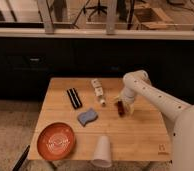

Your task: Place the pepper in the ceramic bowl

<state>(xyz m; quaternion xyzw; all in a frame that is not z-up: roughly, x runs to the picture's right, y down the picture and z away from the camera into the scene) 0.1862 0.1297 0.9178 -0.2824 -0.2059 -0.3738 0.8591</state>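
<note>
From where I stand, the gripper (122,105) is down low over the right half of the wooden table (140,134), at the end of the white arm (151,94) that bends in from the right. Its fingers stand wide apart and hold nothing. They sit right at the small dark red pepper (120,109), which lies on the tabletop just below the wrist. I cannot tell whether a finger touches the pepper or only stands beside it. The fingers are pale, the pepper is dark, and the two are close together. The top end of the pepper is covered by the gripper, so only its lower part shows. The orange-red bowl (56,141) sits at the front left corner of the table, well apart from the pepper, and has nothing in it. Between them lies a blue sponge (87,117). Behind the sponge are a flat black thing (74,98) that I can't identify and a small white bottle (97,91) lying on its side. A white cup (102,150) sits at the front edge of the table, and its lower end is just above the bottom of the view. The robot's white body fills the lower right corner and runs out of sight there.
</note>
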